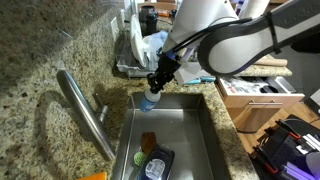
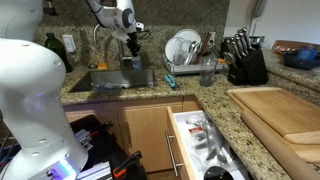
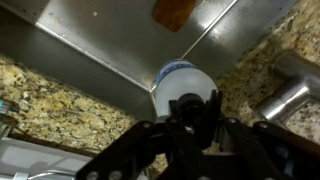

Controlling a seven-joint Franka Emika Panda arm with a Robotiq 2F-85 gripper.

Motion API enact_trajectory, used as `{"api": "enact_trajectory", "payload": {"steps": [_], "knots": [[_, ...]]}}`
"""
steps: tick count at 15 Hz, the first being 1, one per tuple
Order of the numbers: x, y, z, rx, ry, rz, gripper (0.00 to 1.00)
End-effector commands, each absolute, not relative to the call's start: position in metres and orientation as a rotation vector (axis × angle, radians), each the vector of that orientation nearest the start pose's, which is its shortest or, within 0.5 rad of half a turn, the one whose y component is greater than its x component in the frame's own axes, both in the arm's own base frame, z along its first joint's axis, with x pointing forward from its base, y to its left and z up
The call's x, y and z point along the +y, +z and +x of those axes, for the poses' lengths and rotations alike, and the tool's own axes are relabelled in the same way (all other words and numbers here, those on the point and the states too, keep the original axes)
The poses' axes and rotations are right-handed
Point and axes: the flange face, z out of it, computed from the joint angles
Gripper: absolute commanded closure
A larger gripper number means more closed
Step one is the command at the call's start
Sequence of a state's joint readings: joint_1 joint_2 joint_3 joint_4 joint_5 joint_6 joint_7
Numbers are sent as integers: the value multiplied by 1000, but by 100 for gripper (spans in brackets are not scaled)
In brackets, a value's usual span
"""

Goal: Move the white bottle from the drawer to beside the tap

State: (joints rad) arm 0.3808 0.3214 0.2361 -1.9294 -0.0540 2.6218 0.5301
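Gripper (image 3: 198, 103) clenched on the bottle (image 3: 178, 78) in the wrist view, over the sink (image 3: 100, 40) corner at the worktop (image 3: 50, 100) edge. In an exterior view, the bottle (image 1: 149, 101) was near the tap (image 1: 85, 110). In an exterior view, the drawer (image 2: 175, 140) stood open.

Your inventory apart from the job: speckled granite tabletop (image 1: 40, 50); steel sink (image 1: 192, 125) set into it, holding an orange-brown pad (image 1: 148, 138), a small green item (image 1: 140, 157) and a dark blue bottle (image 1: 160, 162). Beyond the sink you have a dish rack (image 2: 190, 69) with upright white plates (image 2: 183, 47), a knife block (image 2: 245, 62) and a blue bowl (image 2: 300, 57). A wooden cutting board (image 2: 275, 108) lies flat on the tabletop.
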Motion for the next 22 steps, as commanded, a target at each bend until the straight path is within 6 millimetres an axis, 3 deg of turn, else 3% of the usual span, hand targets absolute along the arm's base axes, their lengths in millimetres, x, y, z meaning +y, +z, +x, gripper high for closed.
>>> {"api": "enact_trajectory", "payload": {"steps": [1, 3, 4, 5, 6, 7, 9, 13, 15, 16, 17, 18, 20, 22], "knots": [[388, 370, 575, -83, -669, -2747, 94], [403, 375, 586, -74, -752, -2680, 94], [383, 369, 573, -82, -680, -2734, 94], [389, 367, 577, -79, -688, -2724, 77], [390, 363, 576, -80, -679, -2729, 77], [390, 361, 575, -82, -674, -2732, 94], [391, 372, 571, -121, -550, -2788, 94], [395, 380, 545, -183, -271, -2989, 94], [406, 405, 546, -232, -252, -3067, 94], [401, 378, 546, -210, -257, -3018, 77], [405, 389, 545, -224, -246, -3039, 77], [408, 397, 545, -231, -246, -3044, 94], [405, 388, 553, -206, -272, -3040, 94], [406, 377, 574, -179, -331, -2982, 94]]}}
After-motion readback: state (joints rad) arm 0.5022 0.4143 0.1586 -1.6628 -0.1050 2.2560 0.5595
